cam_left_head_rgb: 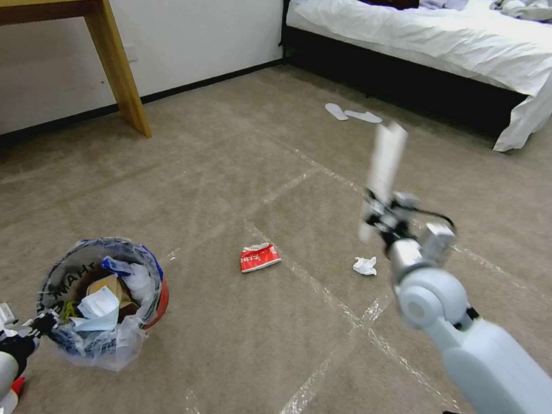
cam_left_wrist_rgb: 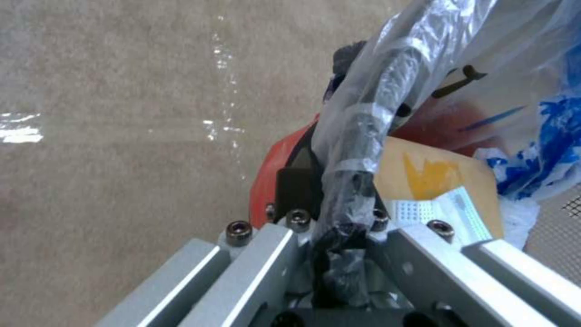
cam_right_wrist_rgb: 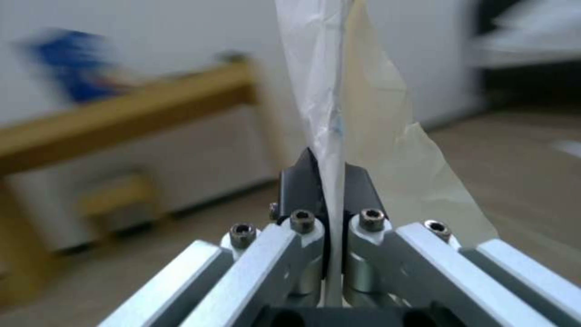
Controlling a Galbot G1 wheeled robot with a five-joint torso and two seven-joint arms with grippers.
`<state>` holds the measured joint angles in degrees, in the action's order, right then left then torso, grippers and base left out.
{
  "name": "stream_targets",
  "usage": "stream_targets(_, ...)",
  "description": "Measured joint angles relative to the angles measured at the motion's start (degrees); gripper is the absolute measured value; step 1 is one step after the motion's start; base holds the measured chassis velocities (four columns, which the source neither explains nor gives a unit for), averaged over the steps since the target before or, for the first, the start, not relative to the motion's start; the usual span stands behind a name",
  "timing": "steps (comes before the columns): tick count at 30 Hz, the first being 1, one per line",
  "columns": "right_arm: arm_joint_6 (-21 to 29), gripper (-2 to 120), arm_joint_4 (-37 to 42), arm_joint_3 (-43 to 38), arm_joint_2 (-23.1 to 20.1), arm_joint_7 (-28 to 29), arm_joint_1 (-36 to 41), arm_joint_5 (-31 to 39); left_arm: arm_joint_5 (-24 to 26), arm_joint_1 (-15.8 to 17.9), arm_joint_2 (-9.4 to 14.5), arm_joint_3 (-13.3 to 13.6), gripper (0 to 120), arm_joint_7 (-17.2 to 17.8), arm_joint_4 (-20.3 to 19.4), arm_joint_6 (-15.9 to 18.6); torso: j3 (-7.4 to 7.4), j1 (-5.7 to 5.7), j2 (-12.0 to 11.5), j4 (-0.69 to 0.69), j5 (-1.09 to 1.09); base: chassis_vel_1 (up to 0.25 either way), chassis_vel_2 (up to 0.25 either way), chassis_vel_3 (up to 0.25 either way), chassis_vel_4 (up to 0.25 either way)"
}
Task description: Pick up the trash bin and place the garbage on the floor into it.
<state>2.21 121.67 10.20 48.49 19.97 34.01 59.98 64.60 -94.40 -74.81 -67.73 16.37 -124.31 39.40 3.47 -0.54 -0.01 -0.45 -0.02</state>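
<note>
My left claw point(cam_left_head_rgb: 44, 324) is clamped on the rim of the bin point(cam_left_head_rgb: 101, 297), low at my left. My right claw point(cam_left_head_rgb: 374, 212) pinches a white wrapper point(cam_left_head_rgb: 384, 169) upright, raised above the carpet point(cam_left_head_rgb: 241, 169).

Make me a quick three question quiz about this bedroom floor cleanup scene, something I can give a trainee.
1. True or false: the left gripper is shut on the rim of the small round red trash bin lined with a clear printed plastic bag.
2. Multiple choice: what does the right gripper hold? A. a plastic bottle B. a flat white paper wrapper C. a red packet
3. Fill in: two pieces of garbage lie on the beige carpet floor between the bin and the right arm, a crumpled white tissue wad and a flattened ____ packet.

Key: 1 true; 2 B; 3 red.
</note>
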Motion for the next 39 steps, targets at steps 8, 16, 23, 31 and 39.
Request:
stream_targets(8,-11.1,0,-3.8,22.8,5.7,-8.1,-20.8,5.1,2.0,-0.5,0.6,0.6,0,1.8,-1.0,1.3,0.0,0.0,0.0,-0.01,0.0,0.0,0.0,0.0,0.0)
stream_targets(16,-15.5,0,-7.4,36.5,16.5,-15.4,-28.7,12.9,2.4,-0.2,0.8,1.2,0,2.3,-1.0,1.9,0.0,0.0,0.0,-0.01,0.0,0.0,0.0,0.0,0.0)
stream_targets(23,-17.5,0,-11.6,47.8,22.6,-18.6,-32.0,13.5,3.0,-0.2,1.3,0.9,0,2.3,-0.7,1.9,0.0,0.0,0.0,-0.02,0.0,0.0,0.0,0.0,0.0)
stream_targets(31,-18.0,0,-17.1,51.6,26.0,-19.6,-32.0,9.4,3.5,0.0,1.4,0.9,0,2.5,-0.9,1.9,0.0,0.0,0.0,-0.02,0.0,0.0,0.0,0.0,0.0)
stream_targets(39,-18.2,0,-23.3,53.1,28.3,-19.6,-30.9,6.7,4.3,-0.2,1.6,0.6,0,2.7,-1.9,2.0,0.0,0.0,0.0,-0.02,0.01,0.0,0.0,0.0,0.0)
